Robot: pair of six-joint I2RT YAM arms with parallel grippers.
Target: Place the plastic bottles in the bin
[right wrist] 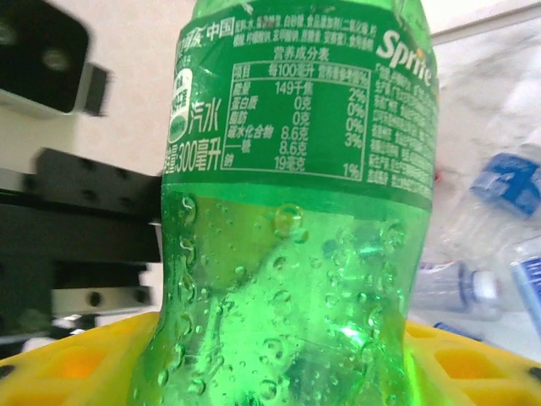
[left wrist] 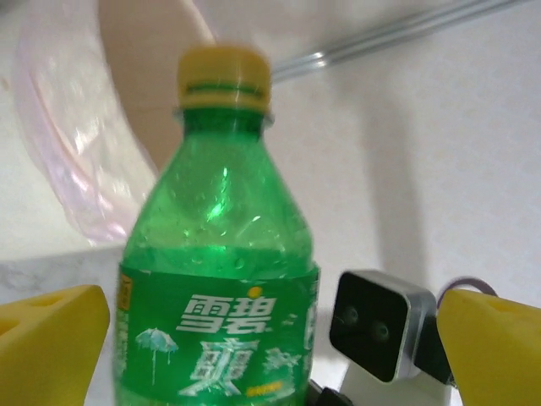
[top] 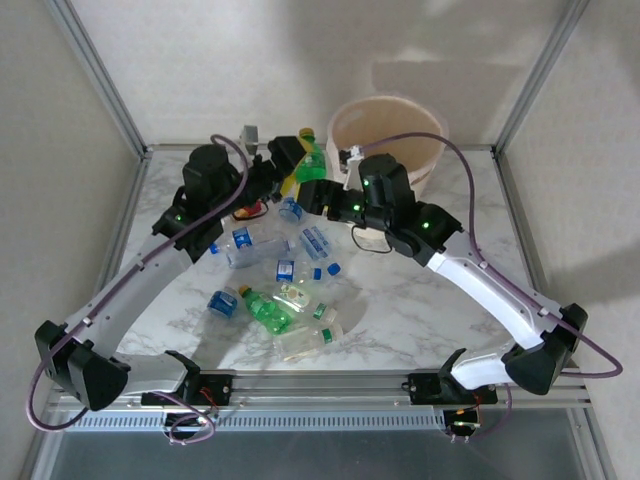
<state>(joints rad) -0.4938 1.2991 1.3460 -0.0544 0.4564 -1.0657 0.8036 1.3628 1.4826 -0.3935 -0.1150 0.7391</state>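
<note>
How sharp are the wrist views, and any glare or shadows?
Left wrist: green bottle fairly sharp, small glint on it, bin behind soft. Right wrist: label crisp, other bottles behind blurred. Top external: even light, soft shadows on back wall.

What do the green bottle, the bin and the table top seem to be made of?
Green bottle: likely thin translucent plastic, glossy, with highlights and droplets inside. Bin: probably matte cream plastic, lined with thin shiny pinkish film. Table top: white with grey veins, marble or a marble-look laminate; can't tell which.
</note>
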